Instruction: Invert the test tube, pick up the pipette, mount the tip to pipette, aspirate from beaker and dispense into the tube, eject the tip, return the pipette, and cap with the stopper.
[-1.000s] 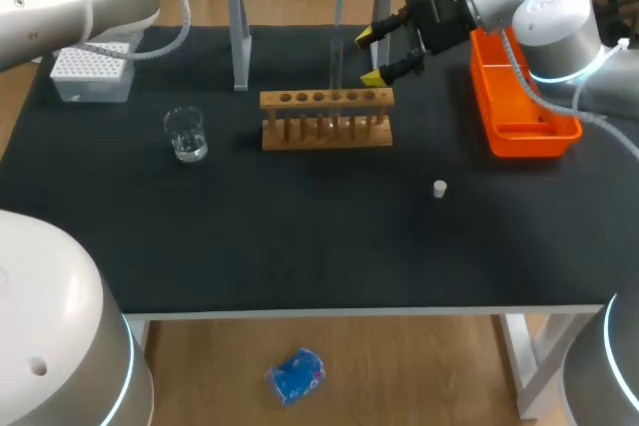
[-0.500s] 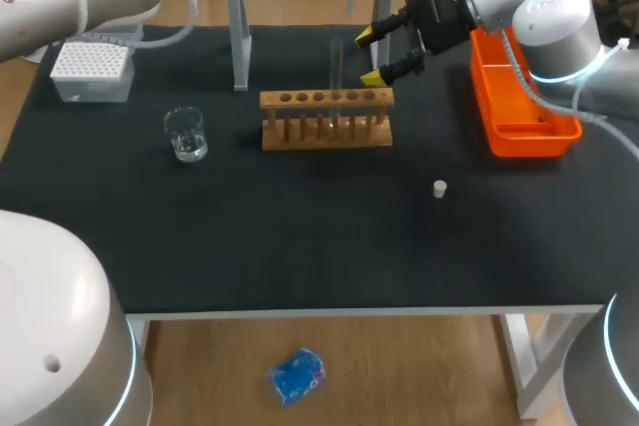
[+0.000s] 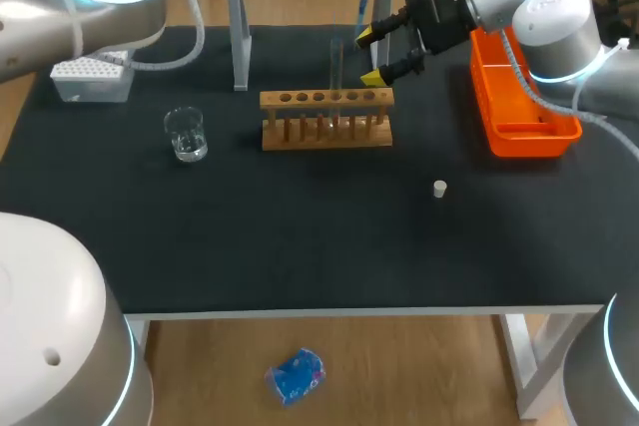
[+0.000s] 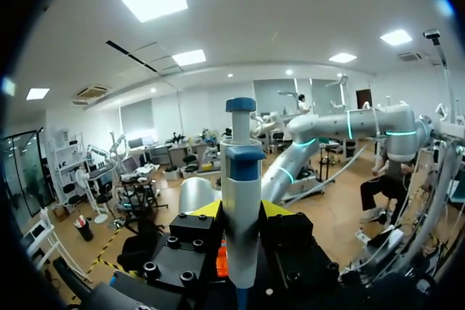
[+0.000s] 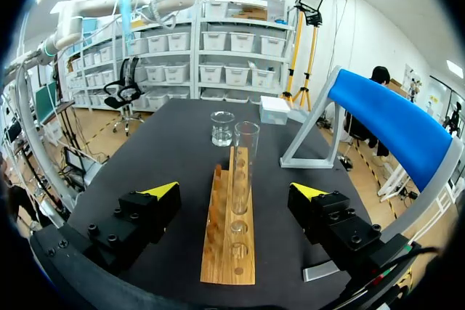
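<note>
Pipette [image 4: 242, 194], white with blue cap, clamped in left gripper [image 4: 242, 210]; clear glass test tube [image 5: 245, 157] upright in wooden rack [image 5: 229, 241], ahead of right gripper [image 5: 236, 192], fingers wide apart.

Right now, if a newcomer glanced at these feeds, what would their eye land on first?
Probably the blue-and-white pipette, upright in my left gripper and filling the left wrist view. Next, the glass test tube standing in the wooden rack at the table's back middle, with my open right gripper close beside it. The bright orange bin at the table's right edge also stands out.
</note>
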Available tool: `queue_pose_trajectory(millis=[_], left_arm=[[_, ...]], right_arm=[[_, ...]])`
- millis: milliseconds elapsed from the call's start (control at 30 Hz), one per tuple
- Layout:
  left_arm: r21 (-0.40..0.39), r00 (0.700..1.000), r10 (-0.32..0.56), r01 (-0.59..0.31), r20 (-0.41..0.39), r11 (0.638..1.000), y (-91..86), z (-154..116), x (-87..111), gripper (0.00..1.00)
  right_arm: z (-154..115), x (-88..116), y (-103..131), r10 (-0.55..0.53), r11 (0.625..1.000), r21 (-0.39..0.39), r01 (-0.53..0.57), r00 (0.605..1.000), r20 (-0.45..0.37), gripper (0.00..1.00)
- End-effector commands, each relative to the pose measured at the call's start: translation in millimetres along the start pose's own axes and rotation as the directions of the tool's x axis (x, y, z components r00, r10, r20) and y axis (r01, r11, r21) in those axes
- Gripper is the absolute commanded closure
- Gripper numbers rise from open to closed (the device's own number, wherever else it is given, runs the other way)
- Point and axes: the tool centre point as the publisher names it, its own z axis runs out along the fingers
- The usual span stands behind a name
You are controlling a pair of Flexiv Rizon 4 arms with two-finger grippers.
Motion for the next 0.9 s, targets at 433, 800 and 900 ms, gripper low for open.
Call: queue_pose_trajectory(millis=[433, 800, 900], left_arm=[[-0.003, 1.000, 0.014, -0.014, -0.014, 1.000, 34.3, 10, 53.6, 1.00], [0.005, 0.999, 0.007, -0.007, -0.043, 1.000, 61.7, 8, 90.3, 1.00], [0.005, 0.999, 0.007, -0.007, -0.043, 1.000, 61.7, 8, 90.3, 1.00]], right_arm=[[-39, 49, 14, -0.036, 0.989, -0.143, 0.037, 0.999, 0.004, 0.00], [-56, 102, 19, -0.023, 0.931, -0.365, 0.008, 0.999, -0.035, 0.00], [-56, 102, 19, -0.023, 0.931, -0.365, 0.008, 0.999, -0.035, 0.00]])
